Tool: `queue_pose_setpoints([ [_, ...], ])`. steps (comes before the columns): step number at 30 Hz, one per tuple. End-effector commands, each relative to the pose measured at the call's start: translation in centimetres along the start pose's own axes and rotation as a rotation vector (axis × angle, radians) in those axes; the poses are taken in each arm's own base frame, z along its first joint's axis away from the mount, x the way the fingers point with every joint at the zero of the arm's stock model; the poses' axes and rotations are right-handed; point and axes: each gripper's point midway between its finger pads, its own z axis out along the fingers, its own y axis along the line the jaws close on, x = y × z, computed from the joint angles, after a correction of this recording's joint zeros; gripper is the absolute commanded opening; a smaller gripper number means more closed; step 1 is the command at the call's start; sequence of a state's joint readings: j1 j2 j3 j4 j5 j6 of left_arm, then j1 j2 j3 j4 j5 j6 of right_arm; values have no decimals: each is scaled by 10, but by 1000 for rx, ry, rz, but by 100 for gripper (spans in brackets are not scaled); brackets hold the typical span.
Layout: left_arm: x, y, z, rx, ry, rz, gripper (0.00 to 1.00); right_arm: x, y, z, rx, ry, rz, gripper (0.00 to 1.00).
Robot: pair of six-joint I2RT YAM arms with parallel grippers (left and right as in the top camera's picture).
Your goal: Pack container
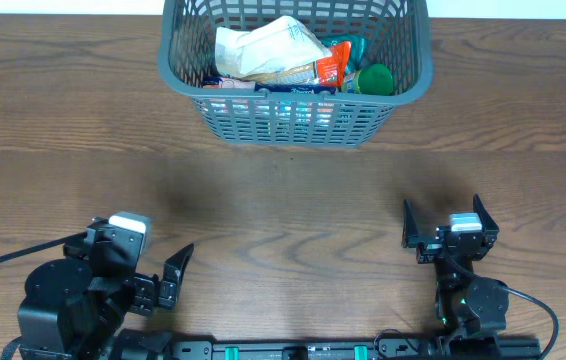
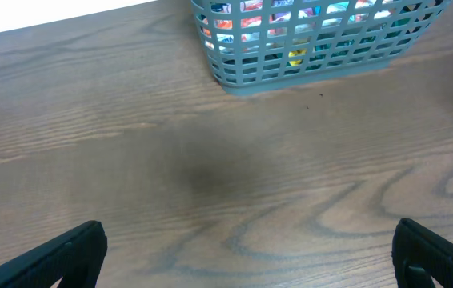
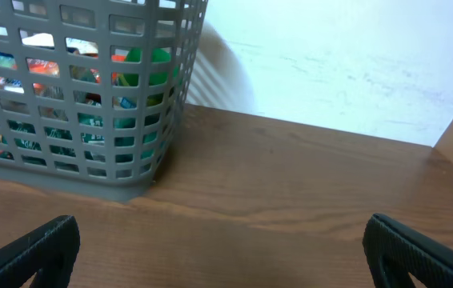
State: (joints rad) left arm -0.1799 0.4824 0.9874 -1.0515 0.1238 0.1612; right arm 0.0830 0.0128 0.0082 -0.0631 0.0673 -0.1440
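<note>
Judging the container (image 1: 293, 122) already full at the worktop's (image 1: 283, 200) far edge, a clean finish needs the left gripper (image 2: 246, 240) and right gripper (image 1: 445, 214), both spread and empty, parked near the near edge.

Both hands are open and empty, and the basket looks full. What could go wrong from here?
1. The white bag is piled near the rim of the container; pressing more in could spill items.
2. The container sits by the far edge of the table, so a nudge from the left hand or right hand might slide it off.
</note>
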Motion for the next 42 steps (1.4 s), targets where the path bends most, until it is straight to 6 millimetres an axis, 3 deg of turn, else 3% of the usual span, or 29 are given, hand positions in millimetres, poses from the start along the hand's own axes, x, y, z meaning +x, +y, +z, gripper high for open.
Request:
queue_pose_setpoints([
  [1, 2, 1, 1, -8, 6, 0, 99, 0, 3, 0, -11, -2, -22, 99],
  [15, 2, 1, 1, -8, 7, 0, 99, 0, 3, 0, -11, -2, -22, 99],
  [18, 9, 13, 0, -76, 40, 66, 99, 0, 3, 0, -11, -2, -22, 99],
  [24, 18, -39, 7, 225, -1, 89, 99, 0, 3, 0, -11, -2, -22, 99],
  [30, 26, -41, 52, 206, -225, 277, 99, 0, 3, 0, -11, -2, -22, 99],
  [34, 33, -23, 88, 71, -351, 317, 99, 0, 3, 0, -10, -2, -22, 99],
  [42, 51, 4, 118, -104, -434, 298, 98, 0, 3, 0, -11, -2, -22, 99],
])
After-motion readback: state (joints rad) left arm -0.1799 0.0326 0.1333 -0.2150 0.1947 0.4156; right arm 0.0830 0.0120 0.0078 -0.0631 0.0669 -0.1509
